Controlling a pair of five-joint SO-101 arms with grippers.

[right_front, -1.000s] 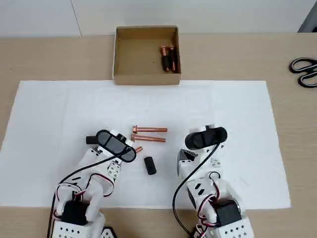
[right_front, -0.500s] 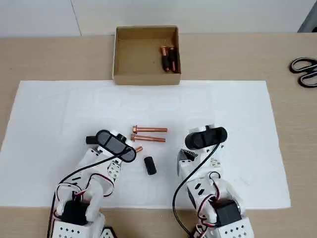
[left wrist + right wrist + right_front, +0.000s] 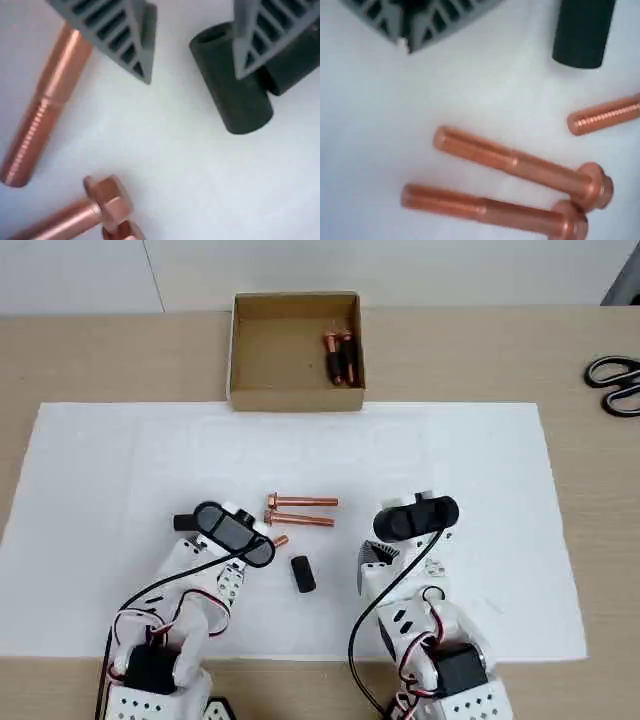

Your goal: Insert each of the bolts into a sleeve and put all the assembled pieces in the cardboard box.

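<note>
Left wrist view, left pincer (image 3: 193, 77) parted wide, empty; one tip over black sleeve (image 3: 236, 106)

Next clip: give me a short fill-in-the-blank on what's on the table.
The brown cardboard box holds ___ assembled pieces.
___ loose copper bolts lie on the white paper sheet.
The left claw, near the black cylindrical sleeve, is ___.
Missing: two; three; open.

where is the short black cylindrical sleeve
In the high view the short black cylindrical sleeve lies on the white paper sheet between the left arm and right arm, just below two loose copper bolts.
</note>
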